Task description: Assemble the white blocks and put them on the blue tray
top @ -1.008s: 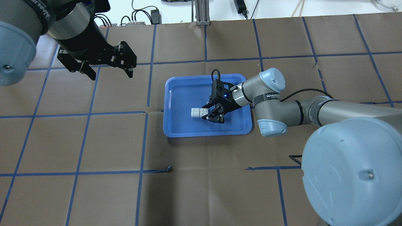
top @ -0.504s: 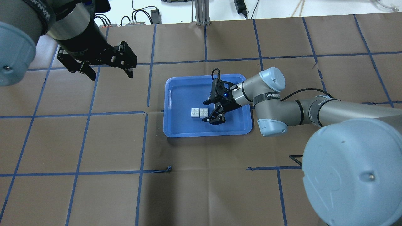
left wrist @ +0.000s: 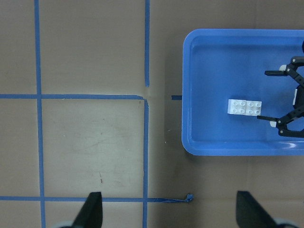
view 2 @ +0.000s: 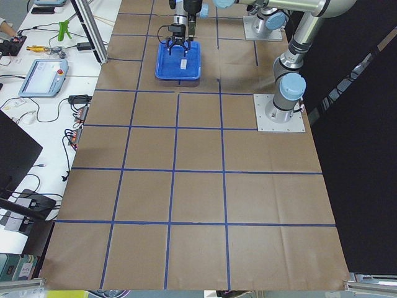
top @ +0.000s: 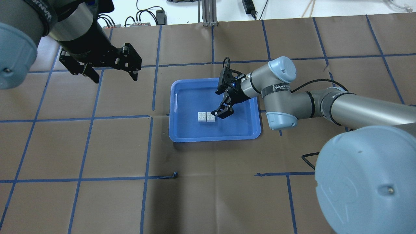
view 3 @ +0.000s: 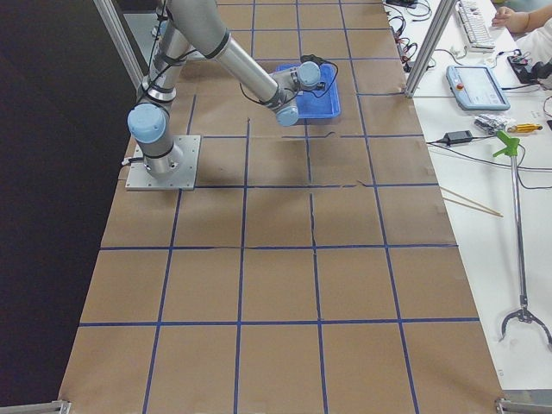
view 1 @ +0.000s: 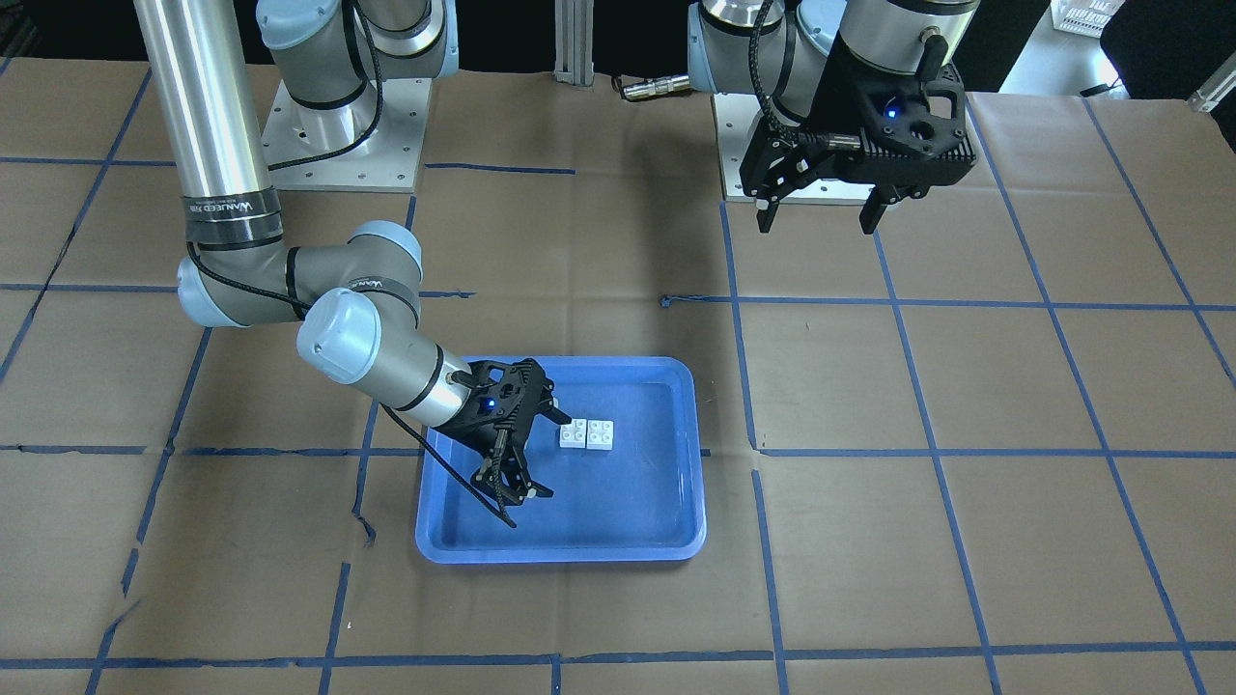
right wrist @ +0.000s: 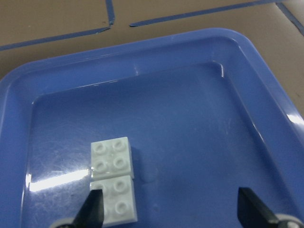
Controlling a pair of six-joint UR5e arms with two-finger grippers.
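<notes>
Two white blocks [top: 206, 116] lie side by side, touching, studs up, on the floor of the blue tray [top: 214, 139]. They also show in the front view [view 1: 587, 435], the left wrist view [left wrist: 244, 107] and the right wrist view [right wrist: 113, 178]. My right gripper [top: 218, 104] is open and empty. It hangs tilted over the tray just to the right of the blocks and does not touch them. My left gripper [top: 112, 76] is open and empty, high above the table to the far left of the tray.
The table is covered in brown paper with a grid of blue tape lines [top: 152, 117]. The tray rim [view 1: 560, 553] stands a little above the paper. Cables and boxes [top: 152, 16] lie beyond the far table edge.
My right gripper, open around the right-hand block a second ago, has risen and drawn back from it. The blocks lie where they were. My left arm has not moved.
</notes>
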